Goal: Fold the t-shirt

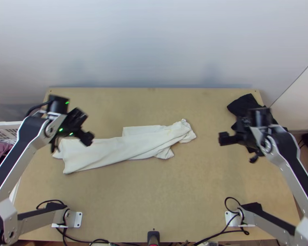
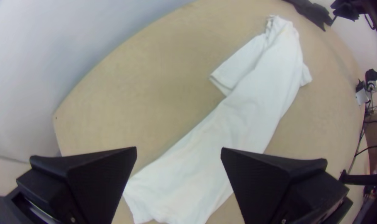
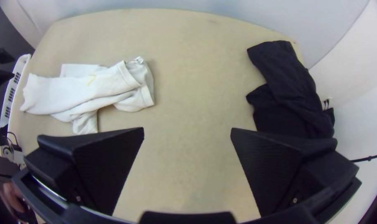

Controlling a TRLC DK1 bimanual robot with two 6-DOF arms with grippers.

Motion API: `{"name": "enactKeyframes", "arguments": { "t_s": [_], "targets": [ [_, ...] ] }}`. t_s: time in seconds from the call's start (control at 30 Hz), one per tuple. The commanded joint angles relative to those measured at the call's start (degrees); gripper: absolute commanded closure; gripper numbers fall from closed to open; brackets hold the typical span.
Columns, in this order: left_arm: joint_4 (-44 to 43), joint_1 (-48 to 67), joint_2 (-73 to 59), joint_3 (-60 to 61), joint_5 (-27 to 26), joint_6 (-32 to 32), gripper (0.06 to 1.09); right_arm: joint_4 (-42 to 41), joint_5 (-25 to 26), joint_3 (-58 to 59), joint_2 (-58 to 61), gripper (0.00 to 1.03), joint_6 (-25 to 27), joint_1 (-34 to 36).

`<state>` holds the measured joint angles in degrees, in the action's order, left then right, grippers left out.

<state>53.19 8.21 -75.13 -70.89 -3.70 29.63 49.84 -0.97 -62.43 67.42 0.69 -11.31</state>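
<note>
Basket: stood at the table's left edge, with mauve cloth inside; judged no part of this job.
Left gripper: was found over the shirt's left end, its two fingers spread well apart, pinching nothing.
T-shirt, position: the white t-shirt lay left of centre on the table, its right end angled slightly towards the far edge.
T-shirt, condition: gathered into a long, narrow strip, apparently doubled lengthwise; a flap jutted out on the far side, and the right end was bunched, with sleeve-like parts sticking out.
T-shirt, step in hand: judged to be between folds, the lengthwise narrowing roughly made, the crosswise fold outstanding.
T-shirt, next move: appeared to call for a grip on the left hem, then a carry over towards the right end; tidying the bunched end first would have been prudent, since loose layers could slip.
Right gripper: was placed right of the shirt, clear of it, fingers spread and holding nothing.
Black cloth: lay rumpled at the far right corner.
</note>
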Motion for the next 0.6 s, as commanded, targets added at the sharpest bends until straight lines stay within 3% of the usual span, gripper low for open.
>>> {"name": "enactKeyframes", "arguments": {
  "t_s": [0.0,0.2,0.37,0.57],
  "targets": [
    [-2.04,-9.35,7.90,13.32,0.63,-0.18,0.10,-4.84,-0.96,-1.20,11.86,0.07,0.19,-4.95],
    [-0.72,-12.60,14.84,19.83,1.95,4.39,0.10,-5.11,-1.66,-4.54,18.28,0.07,1.25,-5.30],
    [0.51,-13.30,18.88,24.22,8.36,12.82,0.10,-5.11,-2.89,-4.01,20.74,0.07,2.92,-5.30],
    [0.51,-17.44,20.99,25.01,8.98,15.72,0.10,-7.04,-4.74,-4.36,23.72,0.15,4.50,-4.95]
  ]
}}
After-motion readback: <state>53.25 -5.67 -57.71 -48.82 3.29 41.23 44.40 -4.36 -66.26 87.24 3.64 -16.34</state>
